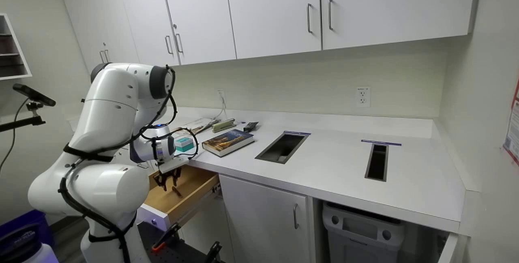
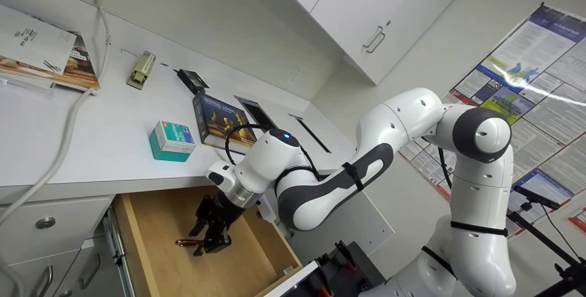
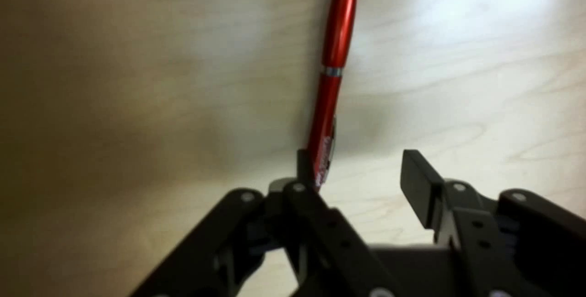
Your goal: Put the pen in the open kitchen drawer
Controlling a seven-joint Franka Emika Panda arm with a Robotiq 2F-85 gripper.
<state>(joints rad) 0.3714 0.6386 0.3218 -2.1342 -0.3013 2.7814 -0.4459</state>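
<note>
The red pen (image 3: pixel 329 82) lies in the open kitchen drawer (image 2: pixel 242 267), long axis leading away from the tool (image 3: pixel 360 178); in the wrist view, one jaw overlaps its near end. Jaws stand apart, gripping nothing.

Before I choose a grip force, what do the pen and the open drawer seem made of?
Pen: glossy plastic or painted metal, can't tell which; its red body catches bright highlights.
Open drawer: probably wood or veneer inside, satin finish, with visible grain lines.
</note>
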